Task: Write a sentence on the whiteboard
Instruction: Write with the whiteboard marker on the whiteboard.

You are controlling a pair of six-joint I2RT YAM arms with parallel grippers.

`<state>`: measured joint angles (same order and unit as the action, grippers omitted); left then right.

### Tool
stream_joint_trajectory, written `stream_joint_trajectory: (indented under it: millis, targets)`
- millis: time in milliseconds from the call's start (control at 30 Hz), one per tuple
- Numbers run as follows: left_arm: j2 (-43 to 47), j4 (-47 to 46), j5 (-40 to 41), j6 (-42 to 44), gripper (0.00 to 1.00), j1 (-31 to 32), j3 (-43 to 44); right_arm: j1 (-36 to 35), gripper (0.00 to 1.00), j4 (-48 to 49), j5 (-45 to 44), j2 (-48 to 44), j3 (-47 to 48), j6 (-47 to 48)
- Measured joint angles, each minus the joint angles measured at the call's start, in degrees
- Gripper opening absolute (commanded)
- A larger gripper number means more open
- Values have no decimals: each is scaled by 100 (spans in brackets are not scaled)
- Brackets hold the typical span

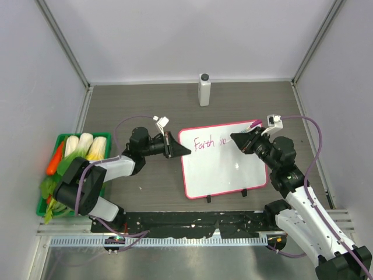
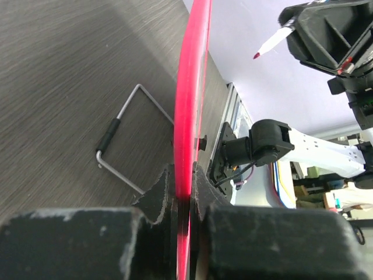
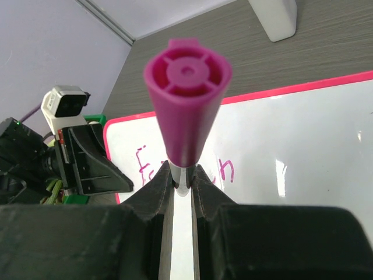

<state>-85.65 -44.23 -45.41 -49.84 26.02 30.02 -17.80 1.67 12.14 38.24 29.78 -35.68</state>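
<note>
The board (image 1: 224,166) sits mid-surface: a glossy white panel with a thin pink-red rim, rounded corners and two black clip feet (image 1: 208,198) on its near edge. The pink cursive writing (image 1: 208,143) along the top reads "Faith in". The left pincer (image 1: 176,146) is clamped on the board's left rim. The right pincer (image 1: 243,140) pinches a magenta-capped marker (image 3: 186,99) over the upper right. The surface (image 1: 134,105) is dark woodgrain. There's a white bottle (image 1: 204,90) at the back, and a green tray (image 1: 60,137) on the left holds veg (image 1: 81,149).
</note>
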Motion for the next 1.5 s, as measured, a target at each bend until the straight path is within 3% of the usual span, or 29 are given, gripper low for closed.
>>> stream_joint_trajectory:
  millis: [400, 733, 1133, 1500]
  targets:
    - [549, 1259, -518, 667, 0, -581, 87, 4, 1, 0, -101, -33, -2, 448]
    - [1303, 2507, -245, 1128, 0, -761, 37, 2, 1, 0, -260, 81, -2, 713]
    - [1558, 3167, 118, 1294, 1, -793, 9, -26, 1, 212, -304, 435, -2, 774]
    - [1410, 3239, 122, 1541, 0, -828, 83, -1088, 1, 586, -1314, 684, -2, 1025]
